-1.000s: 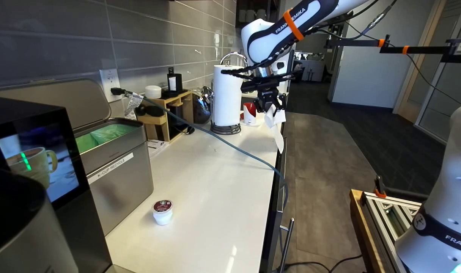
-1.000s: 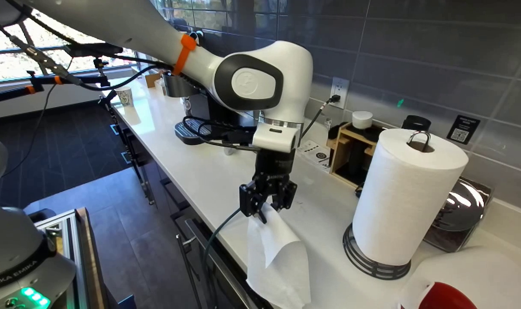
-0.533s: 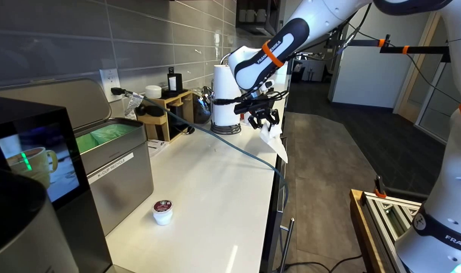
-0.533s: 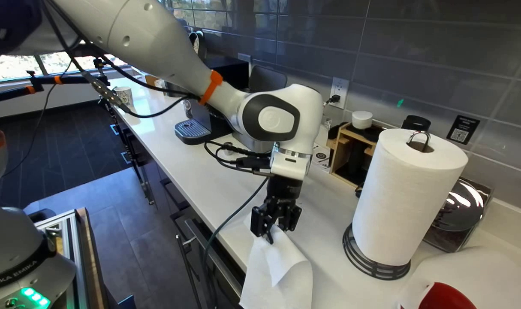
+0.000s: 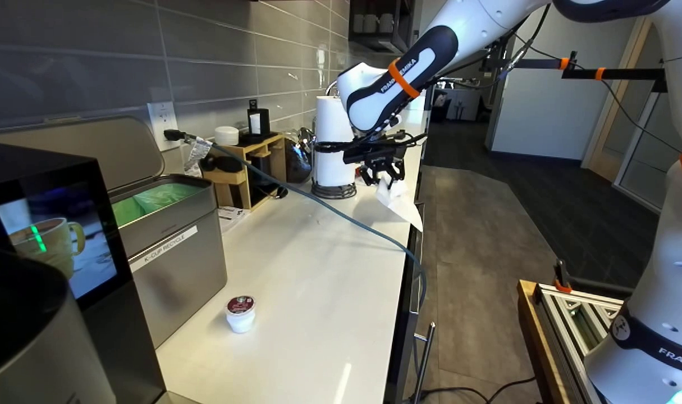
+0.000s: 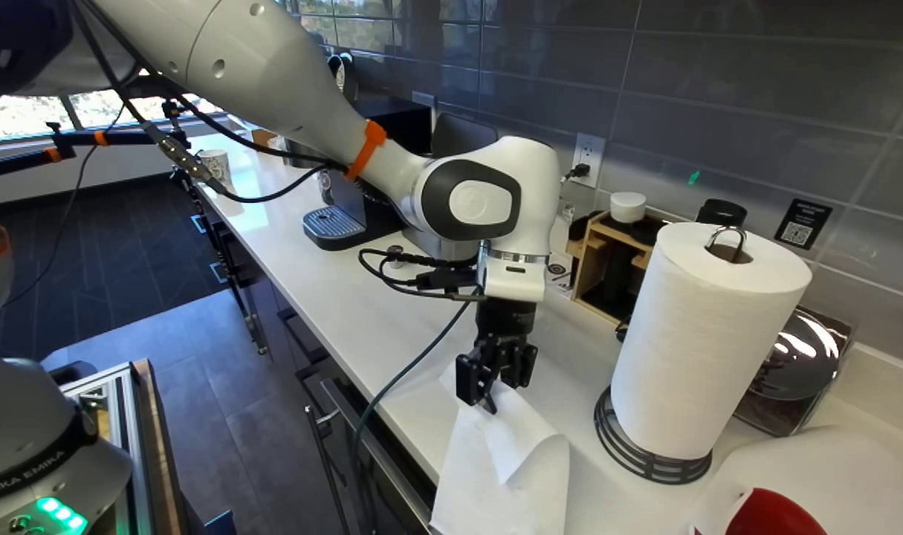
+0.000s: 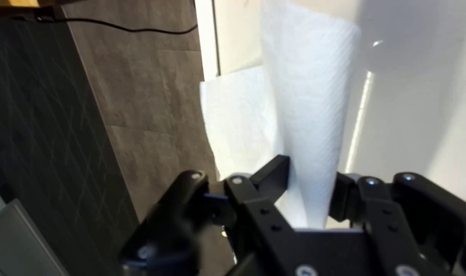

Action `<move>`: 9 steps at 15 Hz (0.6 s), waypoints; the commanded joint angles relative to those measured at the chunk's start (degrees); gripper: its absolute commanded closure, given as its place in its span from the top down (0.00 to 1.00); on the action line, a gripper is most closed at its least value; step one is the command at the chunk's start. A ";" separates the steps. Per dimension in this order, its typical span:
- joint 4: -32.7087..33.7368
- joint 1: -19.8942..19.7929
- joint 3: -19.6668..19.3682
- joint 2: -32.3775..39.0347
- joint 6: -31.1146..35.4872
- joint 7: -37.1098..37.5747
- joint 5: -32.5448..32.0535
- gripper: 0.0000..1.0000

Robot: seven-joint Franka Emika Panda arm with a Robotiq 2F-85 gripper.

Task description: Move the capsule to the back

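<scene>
The capsule (image 5: 241, 315), small with a dark brown top and whitish body, stands upright on the white counter beside the metal bin in an exterior view. It also shows, small and near the arm's cables, in an exterior view (image 6: 395, 250). It is out of the wrist view. My gripper (image 5: 383, 180) is far from the capsule, low over the counter's front edge near the paper roll. Both its fingers (image 6: 505, 390) clasp a loose white paper towel (image 6: 499, 475). In the wrist view the towel (image 7: 313, 96) fills the gap between the fingertips (image 7: 312, 180).
A paper roll (image 6: 700, 357) stands on a black wire base. A blue cable (image 5: 341, 216) crosses the counter. The open K-cup bin (image 5: 178, 280), a coffee machine (image 5: 54, 168), a wooden organizer (image 5: 239, 178) and a red cup (image 6: 774, 514) are on the counter.
My gripper has moved down, then toward the wall and paper roll, carrying the paper towel with it. The capsule has not moved.
</scene>
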 commanded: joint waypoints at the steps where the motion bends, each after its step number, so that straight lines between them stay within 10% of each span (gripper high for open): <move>1: -0.28 -1.57 0.91 1.80 9.87 -8.83 0.24 0.03; 9: 1.87 -3.88 2.61 7.28 13.51 -30.95 9.22 0.03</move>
